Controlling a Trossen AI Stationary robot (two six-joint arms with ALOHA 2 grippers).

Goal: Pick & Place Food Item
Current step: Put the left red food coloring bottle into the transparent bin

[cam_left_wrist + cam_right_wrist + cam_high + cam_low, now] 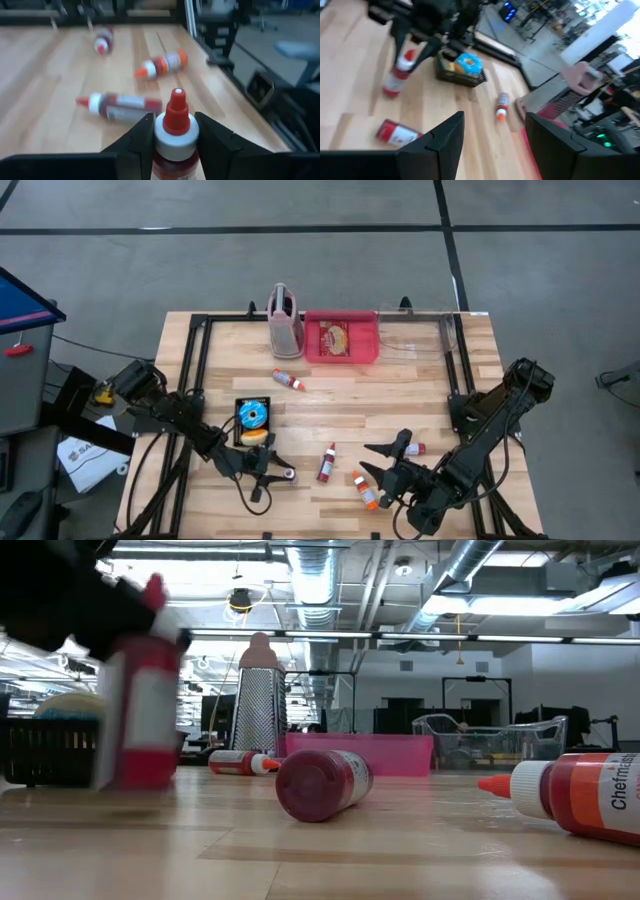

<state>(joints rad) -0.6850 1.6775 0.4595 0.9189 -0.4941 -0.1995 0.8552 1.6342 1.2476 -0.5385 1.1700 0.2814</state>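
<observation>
A sauce bottle (176, 150) with a red cap and white shoulder stands near the table's front edge, left of centre, between the fingers of my left gripper (272, 475). It also shows in the low view as the sauce bottle (140, 710) and in the right wrist view as the sauce bottle (397, 75). My right gripper (380, 463) hangs open above the front right of the table with nothing between its fingers. A red tray (340, 338) holding a bread-like item sits at the far edge. My left gripper pinches the bottle's white shoulder (176, 139), just under the red cap (176, 112), between its two fingers. The fingers come nearly level from the table's left. The bottle stands about upright, cap up; whether its base (128, 782) rests on the table I cannot tell.
Other bottles lie on the wood: a dark red one (327, 463), an orange-capped one (365, 490), one by my right gripper (415, 448) and one farther back (288, 379). A black basket (252, 420) with a blue donut stands beside my left arm. A grater (284, 320) and a clear bin (415, 330) stand at the far edge.
</observation>
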